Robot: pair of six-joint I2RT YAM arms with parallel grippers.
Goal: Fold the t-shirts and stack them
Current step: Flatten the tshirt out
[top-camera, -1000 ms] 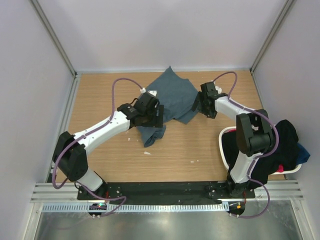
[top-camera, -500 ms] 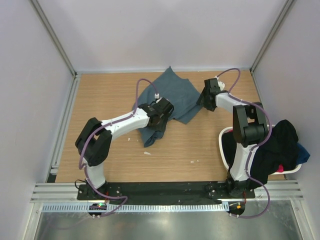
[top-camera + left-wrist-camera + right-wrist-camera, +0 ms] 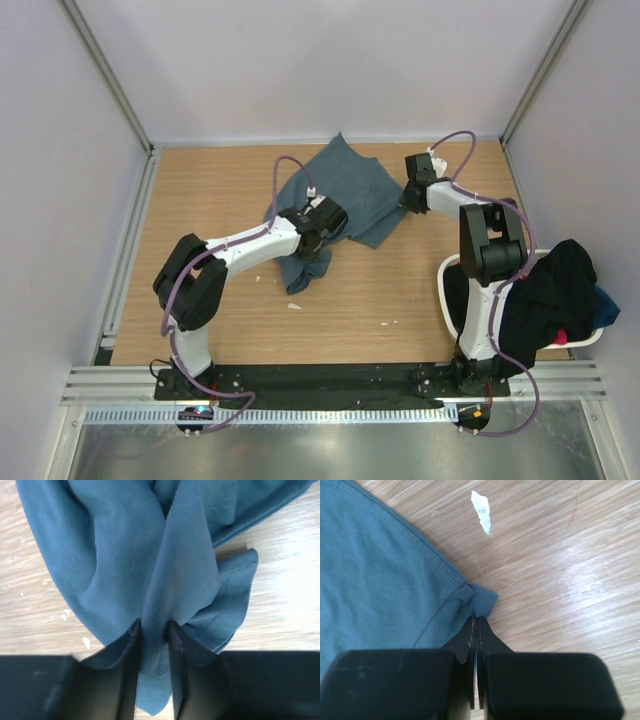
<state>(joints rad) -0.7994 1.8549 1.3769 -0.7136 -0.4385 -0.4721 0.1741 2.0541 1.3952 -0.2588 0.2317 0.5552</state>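
At the far middle of the bench [image 3: 200, 200], a slate blue-grey t-shirt [image 3: 345, 190] lies crumpled, w/ one lobe of cloth trailing toward the near edge. The left gripper [image 3: 153, 627] sits on that near lobe and pinches a raised ridge of the fabric between its fingers [image 3: 131, 645]; the cloth bulges out on both sides of the grip. The right gripper [image 3: 476, 622] is at the shirt's right-hand corner, jaws pressed together, tips touching the stitched hem corner; can't tell whether any cloth is caught between them. A white scrap [image 3: 481, 511] lies on the wood just beyond that corner, and small white flecks [image 3: 294, 305] dot the bench nearer the arms. At the right edge stands a white laundry basket [image 3: 447, 290], heaped w/ other shirts [image 3: 560, 290], mostly black, w/ bits of blue and red showing. Vs. a second ago: both sets of jaws were spread wider and have since closed. The left arm has folded its elbow in closer and the gripper has lowered over the shirt's near side. The right gripper has moved toward the far edge, from the shirt's right side up to its corner. The shirt keeps approx. the same outline and place.
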